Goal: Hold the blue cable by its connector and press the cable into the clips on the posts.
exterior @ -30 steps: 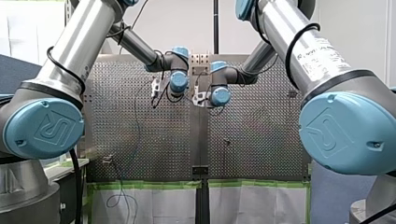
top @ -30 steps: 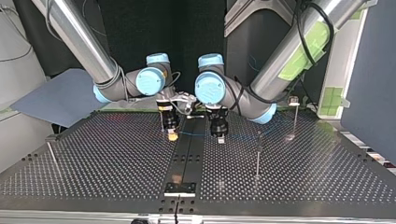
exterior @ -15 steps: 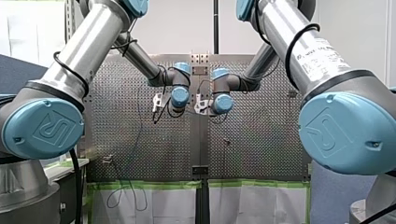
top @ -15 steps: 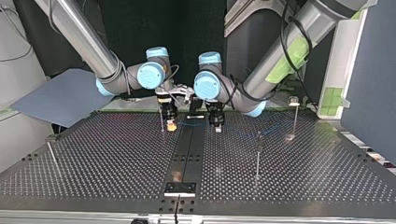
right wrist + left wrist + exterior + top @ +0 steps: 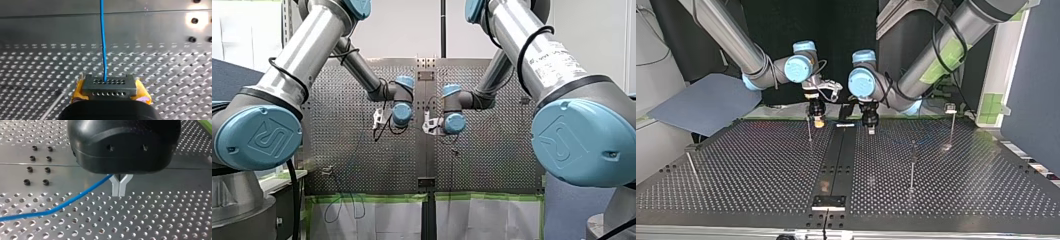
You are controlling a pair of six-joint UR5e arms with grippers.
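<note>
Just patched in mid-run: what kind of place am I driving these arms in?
Probably a robotics lab test cell, not a production line: a perforated metal table with thin posts standing on it, my left arm and my right arm over it, green tape along its edge.

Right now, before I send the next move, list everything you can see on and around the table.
blue cable: one, blue, plugged into the connector and pinched at my left gripper's fingers.
connector: one, grey, between my right gripper's yellow pads.
posts: four, thin metal, on the table; one beside my right gripper, two at the top view's right, one near its left edge.
table: one, perforated metal.
centre strip: one, dark, down the table's middle.
sheet: one, blue-grey, beyond the table at the top view's left.
green tape: one strip, along the table's near edge in the front view.
left gripper: black, metal fingers, shut on the cable.
right gripper: yellow pads, shut on the connector.
</note>
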